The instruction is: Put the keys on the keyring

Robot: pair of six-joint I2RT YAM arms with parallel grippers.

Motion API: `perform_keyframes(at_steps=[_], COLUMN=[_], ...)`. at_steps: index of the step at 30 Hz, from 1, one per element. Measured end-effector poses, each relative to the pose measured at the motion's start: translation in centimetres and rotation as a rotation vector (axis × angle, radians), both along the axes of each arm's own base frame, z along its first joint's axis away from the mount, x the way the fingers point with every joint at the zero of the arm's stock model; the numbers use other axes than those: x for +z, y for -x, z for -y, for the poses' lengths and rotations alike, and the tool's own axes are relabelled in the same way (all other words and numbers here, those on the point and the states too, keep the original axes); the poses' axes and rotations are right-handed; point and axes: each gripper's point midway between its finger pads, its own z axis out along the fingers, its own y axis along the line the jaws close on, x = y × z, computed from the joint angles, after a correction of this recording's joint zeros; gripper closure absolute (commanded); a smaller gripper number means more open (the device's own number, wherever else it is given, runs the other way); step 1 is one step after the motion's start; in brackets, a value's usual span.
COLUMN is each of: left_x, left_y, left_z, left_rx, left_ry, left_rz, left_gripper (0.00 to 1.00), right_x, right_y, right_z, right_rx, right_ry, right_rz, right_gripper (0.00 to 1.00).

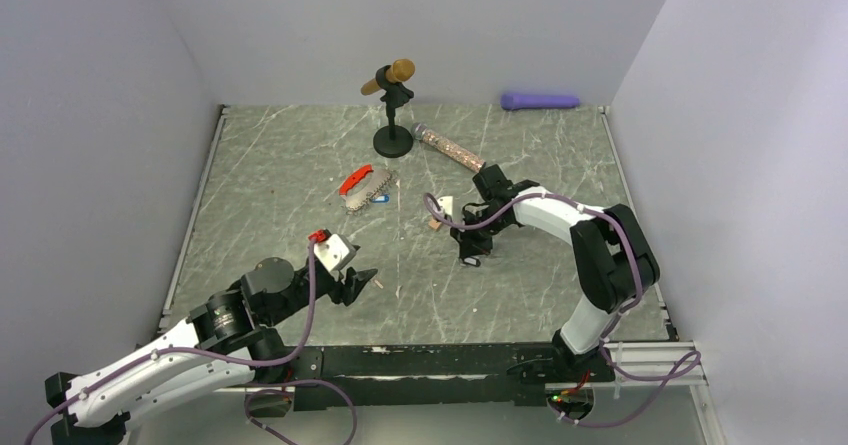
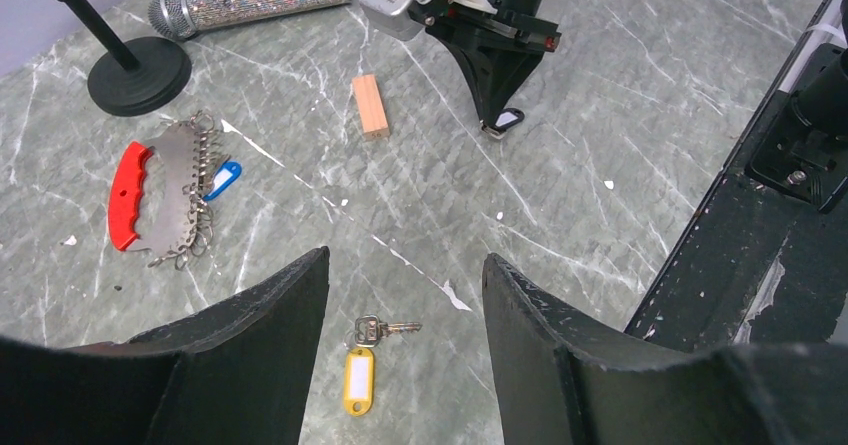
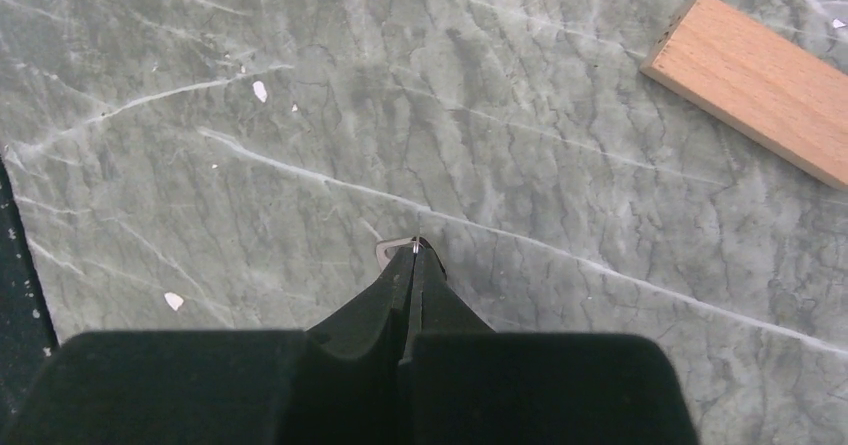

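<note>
**While one key waits below the left pincer, the right grips another**

As I watch from the near edge, the left pincer hangs open over the worktop, holding nothing. A yellow-tagged key lies flat on the stone in the gap between its jaws. Further in, the right pincer is shut tight with its tips down at the surface. A sliver of silver metal pokes out from between them, and from the side a black-tagged key sits right at that tip, so it seems to be pinched there. A wooden block lies just beside it, apart from everything else.

Beyond, the keyring rests flat, with its red clip on one side and its metal loops fanned out on the other. A blue-tagged key touches those loops, though I cannot tell whether it is hooked on. Farther back are a microphone stand and a glittery microphone.

I judge this to be the gathering step. Next, the left pincer needs to drop straight down and close on the yellow tag. The keyring would also need steadying before a key can be threaded on.
</note>
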Motion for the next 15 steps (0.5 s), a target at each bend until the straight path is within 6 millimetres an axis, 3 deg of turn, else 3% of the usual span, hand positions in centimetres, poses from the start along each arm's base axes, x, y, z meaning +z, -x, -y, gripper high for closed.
perform_keyframes(at_steps=[15], left_x=[-0.1], left_y=[0.0], left_z=[0.0], left_rx=[0.000], left_ry=[-0.004], left_rz=[-0.002], left_gripper=[0.38], right_x=[-0.9], right_y=[-1.5], right_z=[-0.3], right_rx=[-0.074], right_ry=[0.010], right_rz=[0.037], right_gripper=[1.00])
